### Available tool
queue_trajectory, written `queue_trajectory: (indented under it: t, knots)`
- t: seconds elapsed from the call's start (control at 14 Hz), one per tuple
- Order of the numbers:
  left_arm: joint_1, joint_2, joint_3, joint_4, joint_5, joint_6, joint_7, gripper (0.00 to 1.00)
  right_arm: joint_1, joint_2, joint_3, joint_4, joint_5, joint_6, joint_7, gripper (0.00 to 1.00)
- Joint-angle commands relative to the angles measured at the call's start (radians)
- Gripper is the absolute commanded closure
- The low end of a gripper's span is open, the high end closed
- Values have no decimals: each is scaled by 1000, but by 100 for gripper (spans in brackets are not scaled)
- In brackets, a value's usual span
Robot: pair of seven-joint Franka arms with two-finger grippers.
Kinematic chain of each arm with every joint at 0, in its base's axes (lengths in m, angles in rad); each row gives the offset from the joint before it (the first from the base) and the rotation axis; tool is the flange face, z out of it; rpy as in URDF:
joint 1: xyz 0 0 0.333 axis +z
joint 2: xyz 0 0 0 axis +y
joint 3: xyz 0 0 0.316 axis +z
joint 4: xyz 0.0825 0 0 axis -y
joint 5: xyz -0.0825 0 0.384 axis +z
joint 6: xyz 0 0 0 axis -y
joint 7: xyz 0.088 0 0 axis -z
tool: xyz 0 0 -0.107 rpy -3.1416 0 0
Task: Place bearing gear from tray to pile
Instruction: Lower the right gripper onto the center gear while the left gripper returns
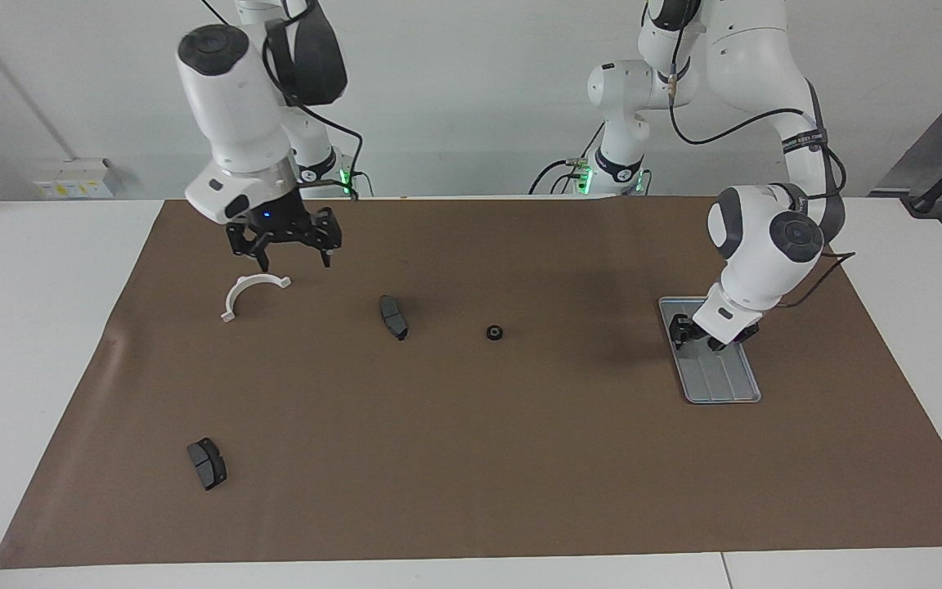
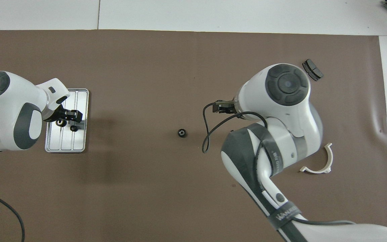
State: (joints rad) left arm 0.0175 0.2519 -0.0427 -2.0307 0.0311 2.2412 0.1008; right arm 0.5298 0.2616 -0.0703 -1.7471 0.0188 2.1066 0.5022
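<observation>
The silver ridged tray (image 1: pixel 724 384) (image 2: pixel 81 97) lies on the mat at the left arm's end. Two small black bearing gears (image 2: pixel 59 123) (image 2: pixel 74 128) rest on it. My left gripper (image 1: pixel 696 337) (image 2: pixel 70 115) hangs low over the tray, just above the gears, open and holding nothing. The pile is one bearing gear (image 1: pixel 494 332) (image 2: pixel 181 133) lying alone mid-mat. My right gripper (image 1: pixel 295 260) (image 2: pixel 219 108) is open and empty in the air over the mat, close to the lone bearing gear.
A white half-ring clamp (image 1: pixel 252 292) (image 2: pixel 318 162) and two dark brake pads (image 1: pixel 393 316) (image 1: pixel 207 463) lie on the brown mat (image 1: pixel 471 458) toward the right arm's end. In the overhead view the right arm hides one pad.
</observation>
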Motion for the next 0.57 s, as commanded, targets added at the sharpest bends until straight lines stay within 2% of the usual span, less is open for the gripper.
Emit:
queue_trajectory:
  t: [0.0, 0.29, 0.5]
  knots:
    - [18, -46, -8, -55, 7, 27, 10, 31, 73, 70, -6, 29, 23, 56, 82, 0]
    - [19, -59, -8, -86, 3, 29, 5, 37, 185, 227, -8, 93, -42, 113, 151, 0]
    - [18, -68, -8, -106, 1, 32, -3, 40, 190, 261, -6, 98, -59, 145, 156, 0]
